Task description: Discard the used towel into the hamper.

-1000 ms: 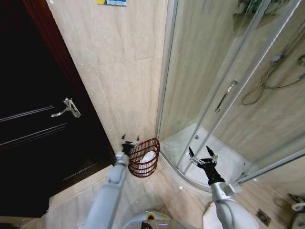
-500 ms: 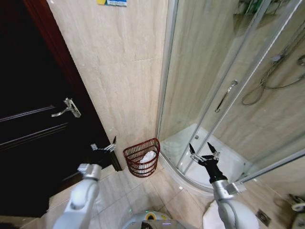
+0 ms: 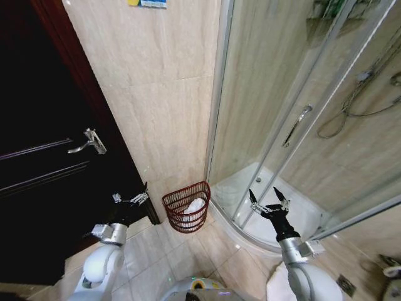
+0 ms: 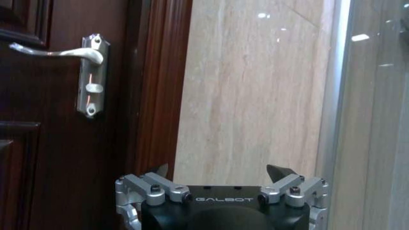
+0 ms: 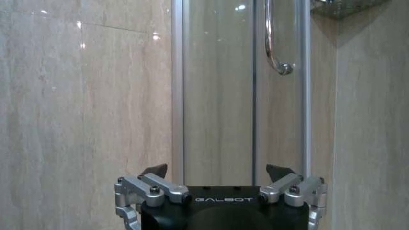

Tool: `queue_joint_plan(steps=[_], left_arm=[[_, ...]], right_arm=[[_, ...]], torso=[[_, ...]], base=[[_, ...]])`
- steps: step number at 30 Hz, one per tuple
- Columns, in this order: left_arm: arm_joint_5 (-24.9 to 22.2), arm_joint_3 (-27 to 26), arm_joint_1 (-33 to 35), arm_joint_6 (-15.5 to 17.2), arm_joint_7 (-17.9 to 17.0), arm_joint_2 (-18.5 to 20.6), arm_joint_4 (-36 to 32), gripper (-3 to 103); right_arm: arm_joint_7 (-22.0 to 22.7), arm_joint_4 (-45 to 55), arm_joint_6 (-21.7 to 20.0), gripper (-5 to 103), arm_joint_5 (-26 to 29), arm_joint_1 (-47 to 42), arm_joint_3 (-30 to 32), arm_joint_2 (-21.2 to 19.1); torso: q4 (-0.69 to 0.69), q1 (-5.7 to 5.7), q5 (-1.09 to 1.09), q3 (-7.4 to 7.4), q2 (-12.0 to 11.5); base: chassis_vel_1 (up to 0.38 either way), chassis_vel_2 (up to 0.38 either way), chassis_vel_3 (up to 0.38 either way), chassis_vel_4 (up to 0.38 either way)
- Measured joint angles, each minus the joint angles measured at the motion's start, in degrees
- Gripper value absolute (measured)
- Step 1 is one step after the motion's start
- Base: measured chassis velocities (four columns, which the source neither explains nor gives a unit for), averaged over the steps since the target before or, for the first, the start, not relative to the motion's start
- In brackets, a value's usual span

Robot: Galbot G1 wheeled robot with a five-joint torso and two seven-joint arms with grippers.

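Two tools hang low over the tiled floor [image 3: 188, 263], one to each side of the hamper [image 3: 186, 215]; the hamper stands on the floor against the beige wall [image 3: 156, 94], between the dark door [image 3: 44, 163] and the curved base of the shower [image 3: 282, 207]; its rim is wider than its foot, and a white towel [image 3: 195, 205] lies inside it, showing through the open weave; the left tool [image 3: 130, 199] sits to the hamper's left, near the lower edge of the door and apart from the basket, with its fingers spread wide and nothing between them; in the left wrist view the left tool [image 4: 221, 168] points at the wall beside the door frame, its two dark fingertips [image 4: 279, 170] standing well apart, with the door handle [image 4: 86, 72] up on the dark panel; the right tool [image 3: 268, 197] is raised on the hamper's other side, in front of the shower glass and above the white tray [image 3: 301, 216], well apart from the basket; its fingers are likewise splayed wide and empty; in the right wrist view the right tool [image 5: 217, 168] faces the glass panels, with the shower's metal handle [image 5: 275, 43] hanging above it; neither tool touches the hamper or the towel; in the head view the shower hose [image 3: 351, 113] loops on the wall behind the glass.
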Motion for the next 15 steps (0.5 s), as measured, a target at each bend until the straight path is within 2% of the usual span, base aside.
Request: queue_joint_plan(steps=[9, 15], left_arm=[[0.38, 0.09, 0.00, -0.25, 0.26, 0.20, -0.26, 100], [0.54, -0.01, -0.16, -0.35, 0.30, 0.59, -0.31, 100]], right_arm=[[-0.01, 0.18, 0.07, 100, -0.14, -0.39, -0.03, 0.04], [-0.02, 0.31, 0.16, 100, -0.15, -0.74, 0.01, -0.10]], torso=[[0.00, -0.01, 0.00, 0.00, 0.02], [0.01, 0.00, 0.00, 0.01, 0.01]], base=[[0.061, -0.052, -0.070, 0.059], [0.010, -0.007, -0.007, 0.007]])
